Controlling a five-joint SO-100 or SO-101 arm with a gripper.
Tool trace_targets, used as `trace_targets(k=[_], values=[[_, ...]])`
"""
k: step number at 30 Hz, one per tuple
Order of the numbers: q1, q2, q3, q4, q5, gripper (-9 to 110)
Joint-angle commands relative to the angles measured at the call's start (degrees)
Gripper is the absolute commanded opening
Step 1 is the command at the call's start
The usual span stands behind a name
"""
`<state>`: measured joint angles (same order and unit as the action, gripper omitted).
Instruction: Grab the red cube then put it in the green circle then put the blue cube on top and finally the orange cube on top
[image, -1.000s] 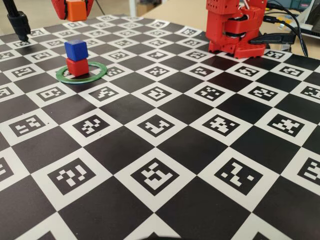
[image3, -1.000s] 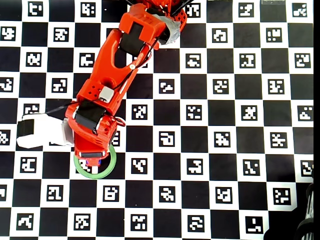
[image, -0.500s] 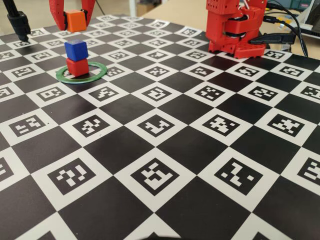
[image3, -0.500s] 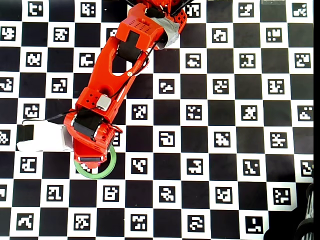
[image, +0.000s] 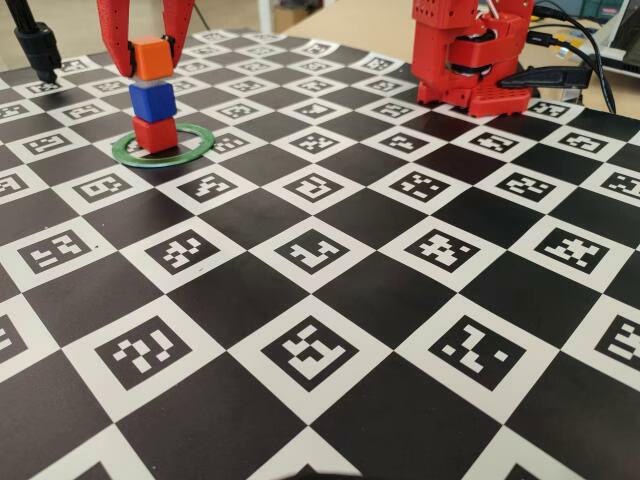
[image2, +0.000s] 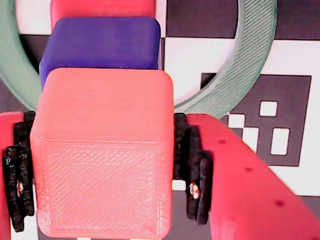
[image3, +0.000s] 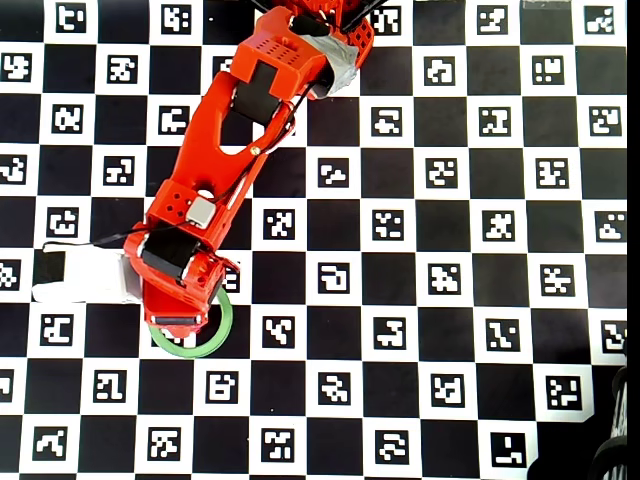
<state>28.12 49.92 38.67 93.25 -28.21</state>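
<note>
In the fixed view the red cube (image: 155, 134) stands inside the green circle (image: 192, 147), and the blue cube (image: 153, 101) sits squarely on top of it. The orange cube (image: 151, 58) is right over the blue cube, touching it or a hair above. My gripper (image: 150, 66) is shut on the orange cube. In the wrist view the black pads (image2: 192, 167) press both sides of the orange cube (image2: 102, 155), with the blue cube (image2: 100, 42), the red cube (image2: 102, 6) and the green circle (image2: 250, 65) beyond. From overhead the arm hides the cubes; only the green circle (image3: 218, 335) shows.
The arm's red base (image: 470, 55) stands at the back right with cables (image: 590, 40) beside it. A black stand (image: 35, 45) rises at the back left. A white camera housing (image3: 80, 275) juts left of the wrist. The table is a checkered marker mat (image: 320, 250).
The gripper has come down with the orange cube, from well above the stack to right on top of the blue cube. The stack has not moved.
</note>
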Motion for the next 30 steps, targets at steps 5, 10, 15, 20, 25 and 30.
trace_targets(k=[5, 10, 15, 20, 25, 30], values=[[0.53, 3.52, 0.00, -1.76, 0.70, 11], [0.44, 3.52, 0.88, -2.46, 0.79, 11], [0.62, 3.52, 1.49, -2.99, 1.58, 12], [0.62, 3.52, 1.93, -2.72, 1.58, 32], [0.62, 3.87, 2.37, -2.90, 1.93, 41], [0.62, 4.48, 2.64, -3.08, 2.37, 46]])
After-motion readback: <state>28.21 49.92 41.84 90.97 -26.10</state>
